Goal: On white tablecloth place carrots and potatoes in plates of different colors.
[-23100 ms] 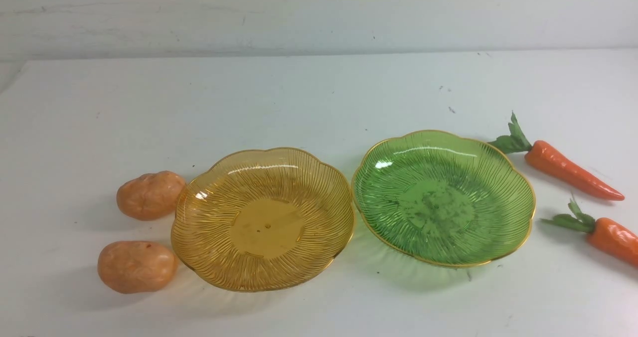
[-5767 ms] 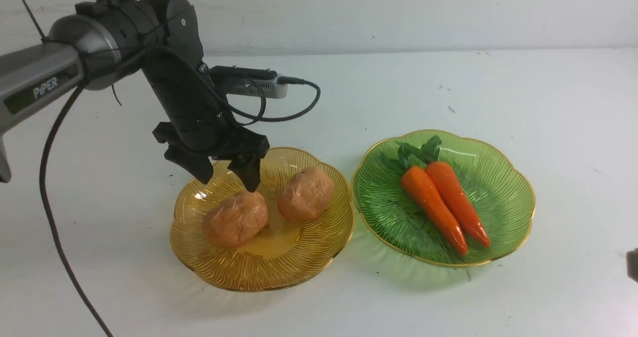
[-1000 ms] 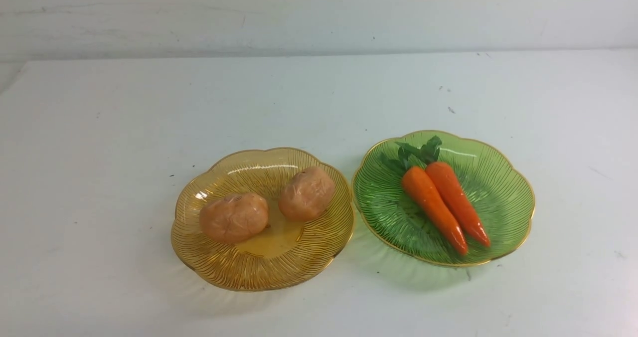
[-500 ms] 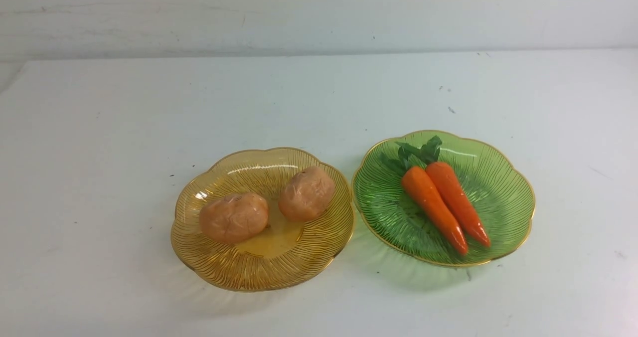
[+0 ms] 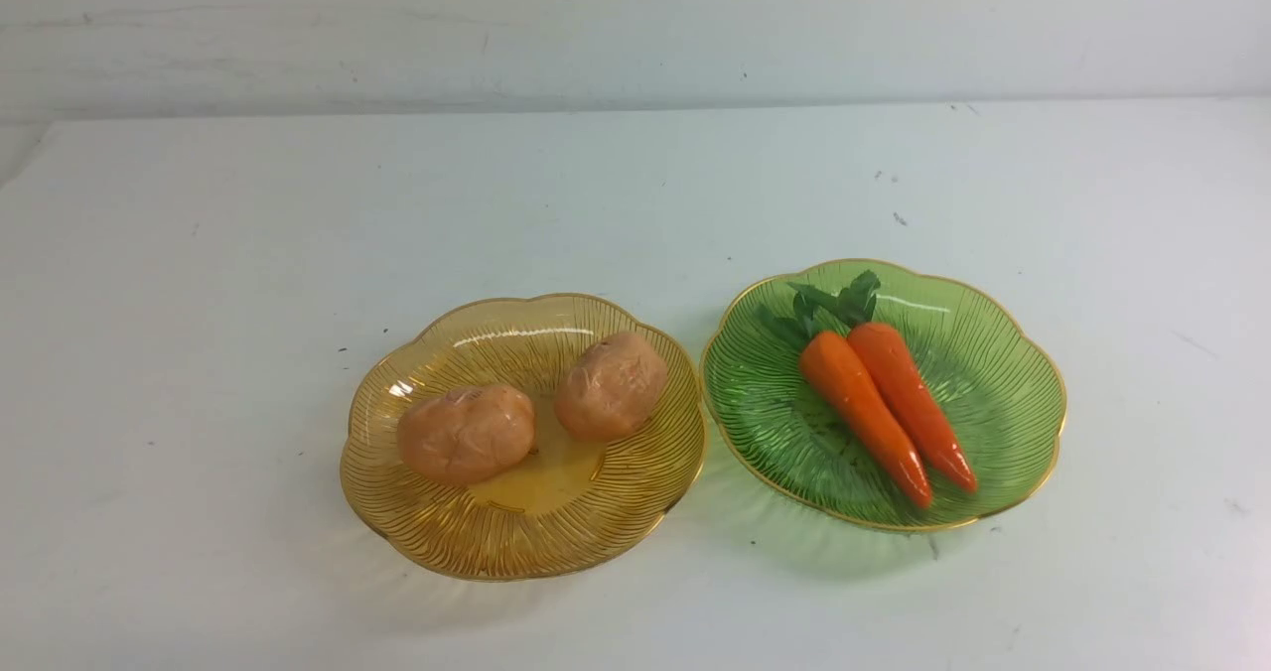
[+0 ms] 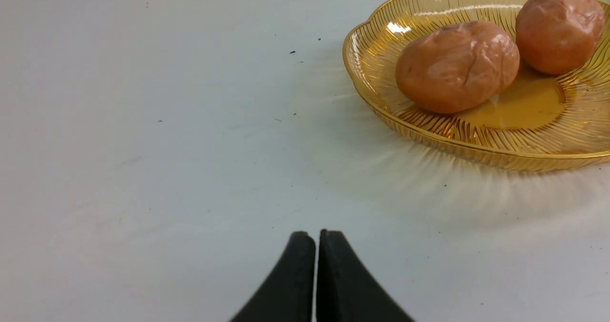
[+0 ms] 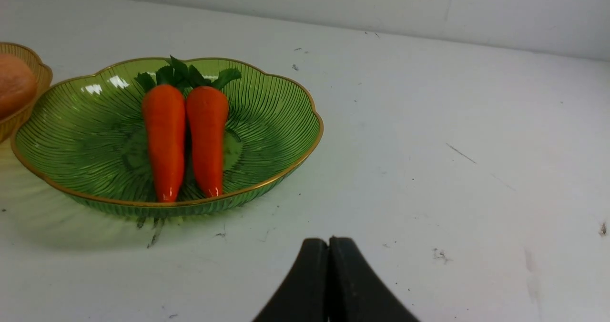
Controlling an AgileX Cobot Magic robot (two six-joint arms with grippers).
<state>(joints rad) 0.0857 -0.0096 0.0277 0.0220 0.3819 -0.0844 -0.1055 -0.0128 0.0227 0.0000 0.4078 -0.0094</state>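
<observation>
Covering the whole work area, one plain white tablecloth (image 5: 596,195) carries two translucent ribbed plates side by side: one amber-yellow plate (image 5: 477,542) at 9 o'clock of one green plate (image 5: 1003,353). Two lumpy tan potatoes (image 5: 467,433) lie in the amber plate; two glossy orange carrots (image 5: 864,413) lie touching in the green one. Left gripper (image 6: 317,238) and right gripper (image 7: 329,243) are fully closed, holding nothing, clear of both plates. Sorting appears complete; no further pick seems required.
</observation>
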